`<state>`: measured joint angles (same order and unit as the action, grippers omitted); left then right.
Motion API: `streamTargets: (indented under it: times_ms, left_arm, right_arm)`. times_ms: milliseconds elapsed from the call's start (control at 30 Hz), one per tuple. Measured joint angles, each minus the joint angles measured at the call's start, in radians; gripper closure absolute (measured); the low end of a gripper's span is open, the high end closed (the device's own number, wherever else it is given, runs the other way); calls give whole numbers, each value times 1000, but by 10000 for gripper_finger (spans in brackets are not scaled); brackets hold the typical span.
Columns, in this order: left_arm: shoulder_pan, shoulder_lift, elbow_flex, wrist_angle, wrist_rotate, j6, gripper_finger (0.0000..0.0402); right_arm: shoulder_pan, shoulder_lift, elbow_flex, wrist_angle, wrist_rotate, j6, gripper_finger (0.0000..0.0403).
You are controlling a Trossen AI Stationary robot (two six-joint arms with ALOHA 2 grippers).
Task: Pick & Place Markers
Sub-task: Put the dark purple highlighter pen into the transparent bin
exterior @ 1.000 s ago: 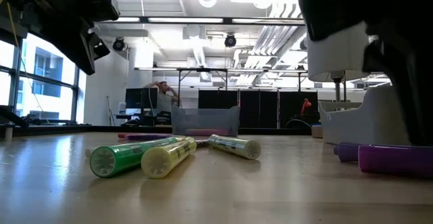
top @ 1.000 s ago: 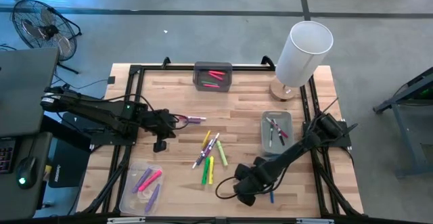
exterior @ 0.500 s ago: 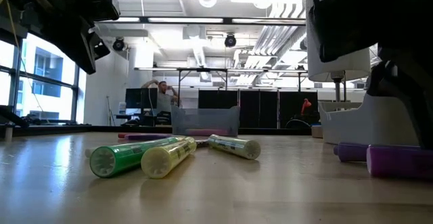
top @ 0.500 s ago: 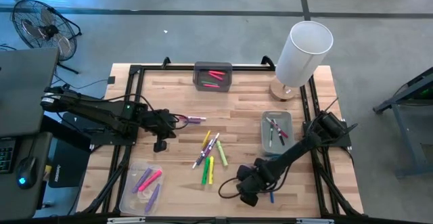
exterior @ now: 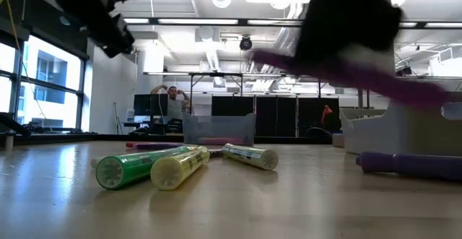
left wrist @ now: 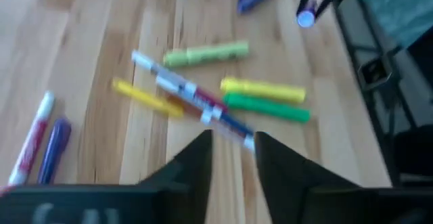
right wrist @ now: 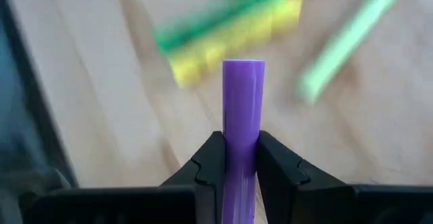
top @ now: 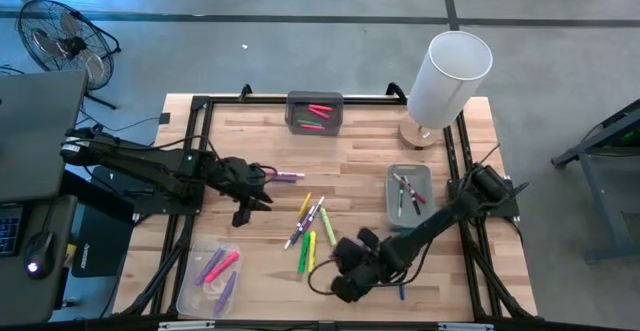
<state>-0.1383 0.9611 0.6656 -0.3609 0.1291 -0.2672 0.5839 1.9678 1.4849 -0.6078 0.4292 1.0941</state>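
Loose markers in green, yellow and white lie flat mid-table, also seen as markers. My right gripper is near and right of them, shut on a purple marker, which is blurred and off the table in the low view. My left gripper hovers left of the pile, open, its fingers above the wood. A white-red marker and a purple one lie side by side near it. Another purple marker lies on the table. My right gripper pinches the purple marker's barrel between its two fingers. The marker lies across the fingers, and its flat end sticks out past them. It is lifted clear of the table; the low view shows it slanting.
A grey tray with pink and green markers stands at the far edge. A second grey tray is on the right. A clear tray with pink and purple markers is near left. A white cylinder on a wooden base stands far right.
My right gripper has lifted the purple marker off the table and carried it toward the table's left, closer to the loose pile. My left gripper has moved a little toward the right, toward the pile.
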Motion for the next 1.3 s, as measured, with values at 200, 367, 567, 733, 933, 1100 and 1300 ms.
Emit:
streamTargets:
  times_ms: [200,367,567,733,933,1100,1300]
  left_arm:
    - [0,40,1,256,-29,0,193]
    - [0,86,2,535,-19,-5,164]
    - [-31,138,2,803,-132,-21,172]
    - [-75,213,45,905,-287,48,182]
    - [-78,292,166,903,-305,61,185]
    - [-78,345,242,853,-339,92,186]
    - [-78,373,287,716,-389,24,189]
  right_arm:
    - [-23,-102,48,116,348,-177,349]
    - [-49,-201,51,295,451,-493,348]
    - [-99,-299,53,400,422,-728,349]
    - [-157,-340,53,396,338,-824,349]
    - [-227,-354,52,397,180,-885,349]
    - [-259,-356,52,395,144,-941,349]
    - [-280,-373,52,381,75,-1010,349]
